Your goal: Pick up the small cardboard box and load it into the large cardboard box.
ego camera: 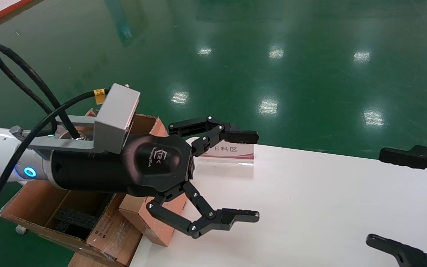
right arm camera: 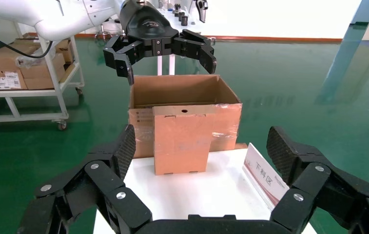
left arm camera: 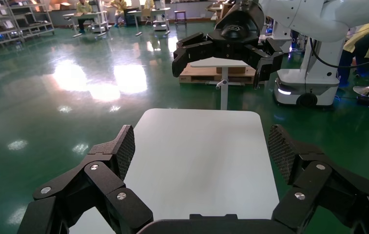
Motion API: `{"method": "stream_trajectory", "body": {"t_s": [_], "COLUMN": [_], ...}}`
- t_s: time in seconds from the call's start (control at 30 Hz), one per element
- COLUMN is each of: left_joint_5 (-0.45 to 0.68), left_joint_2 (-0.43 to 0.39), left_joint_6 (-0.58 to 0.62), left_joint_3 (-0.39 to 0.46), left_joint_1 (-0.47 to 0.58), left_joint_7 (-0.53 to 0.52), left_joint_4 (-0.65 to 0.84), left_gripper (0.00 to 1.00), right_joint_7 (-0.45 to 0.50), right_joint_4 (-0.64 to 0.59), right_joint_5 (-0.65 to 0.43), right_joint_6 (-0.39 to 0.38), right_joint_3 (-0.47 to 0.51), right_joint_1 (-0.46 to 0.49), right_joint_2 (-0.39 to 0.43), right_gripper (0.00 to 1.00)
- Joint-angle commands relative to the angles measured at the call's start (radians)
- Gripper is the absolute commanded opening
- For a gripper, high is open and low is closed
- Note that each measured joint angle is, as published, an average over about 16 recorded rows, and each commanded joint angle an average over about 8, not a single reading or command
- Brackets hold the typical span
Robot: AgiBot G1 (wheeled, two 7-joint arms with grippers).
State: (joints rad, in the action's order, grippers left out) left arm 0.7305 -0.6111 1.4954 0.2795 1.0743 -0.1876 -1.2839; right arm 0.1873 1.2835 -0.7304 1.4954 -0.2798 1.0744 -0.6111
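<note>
The small cardboard box, reddish-brown with a round hole near its top, stands upright at the left edge of the white table. In the head view only its lower part shows under my left gripper. The large cardboard box stands open just behind it, off the table, with black foam inside. My left gripper is open and empty above the small box, and also shows in the right wrist view. My right gripper is open and empty at the table's right side, facing the small box.
A sign with a red stripe stands on the table's far edge near the small box, and also shows in the right wrist view. Green floor surrounds the table. A cart with cartons stands beyond the large box.
</note>
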Motion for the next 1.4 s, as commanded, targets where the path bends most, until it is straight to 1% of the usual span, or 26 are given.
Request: {"method": "stream_trajectory", "body": {"t_s": [0.03, 0.23, 0.4, 0.53, 0.67, 0.9, 1.1, 1.27, 1.4], "left_joint_5": [0.000, 0.004, 0.036, 0.095, 0.204, 0.439, 0.629, 0.736, 0.787], "left_joint_2": [0.000, 0.002, 0.020, 0.047, 0.067, 0.054, 0.023, 0.009, 0.006], "left_joint_6": [0.000, -0.002, -0.018, -0.027, -0.005, 0.055, 0.080, 0.081, 0.078], "left_joint_3": [0.000, 0.001, 0.005, 0.023, 0.066, 0.187, 0.348, 0.482, 0.565], "left_joint_1": [0.000, 0.000, 0.005, 0.027, 0.096, 0.285, 0.453, 0.586, 0.675], "left_joint_7": [0.000, -0.001, -0.010, -0.036, -0.076, -0.183, -0.262, -0.338, -0.411], "left_joint_4": [0.000, 0.000, -0.014, -0.042, -0.062, -0.070, -0.073, -0.074, -0.074], "left_gripper": [1.00, 1.00, 1.00, 1.00, 1.00, 1.00, 1.00, 1.00, 1.00], "right_joint_7": [0.000, 0.000, 0.000, -0.001, -0.001, -0.001, -0.001, -0.001, -0.002], "right_joint_4": [0.000, 0.000, -0.001, -0.001, -0.001, -0.001, -0.001, -0.001, -0.001], "right_joint_5": [0.000, 0.000, 0.000, 0.000, 0.000, 0.001, 0.001, 0.001, 0.002], "right_joint_6": [0.000, 0.000, 0.000, 0.000, 0.000, 0.000, 0.000, 0.000, 0.000], "right_joint_3": [0.000, 0.000, 0.000, -0.001, -0.001, -0.002, -0.002, -0.002, -0.003], "right_joint_1": [0.000, 0.000, 0.000, 0.001, 0.001, 0.001, 0.001, 0.001, 0.001], "right_joint_2": [0.000, 0.000, 0.000, 0.000, 0.000, 0.000, 0.000, 0.001, 0.001], "right_gripper": [1.00, 1.00, 1.00, 1.00, 1.00, 1.00, 1.00, 1.00, 1.00]}}
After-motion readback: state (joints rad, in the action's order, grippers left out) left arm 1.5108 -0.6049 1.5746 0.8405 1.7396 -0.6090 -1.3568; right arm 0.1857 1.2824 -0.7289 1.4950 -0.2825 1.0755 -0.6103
